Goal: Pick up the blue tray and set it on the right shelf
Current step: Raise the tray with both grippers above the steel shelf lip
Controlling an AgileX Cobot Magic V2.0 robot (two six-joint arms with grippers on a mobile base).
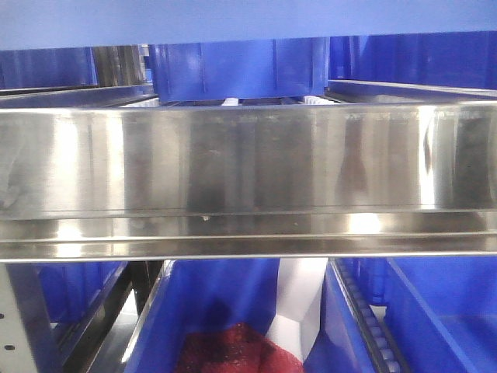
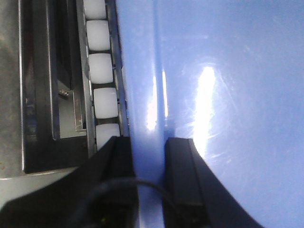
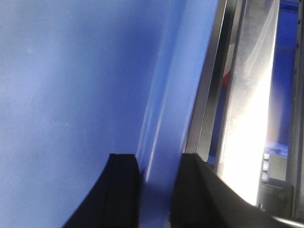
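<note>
Wrist views alone show left fingers (image 2: 183, 173) and right fingers (image 3: 124, 190) clamping the blue tray (image 2: 237, 71) rim.

The tray (image 2: 228, 95) is periwinkle-blue, the shelf (image 1: 248, 163) silver.

Our front camera faces the right shelf (image 1: 248, 163) close up; our wrist cameras both look closely onto the blue tray (image 2: 228, 95).

The blue tray (image 2: 228, 95) is cut off at every view's edge.
</note>
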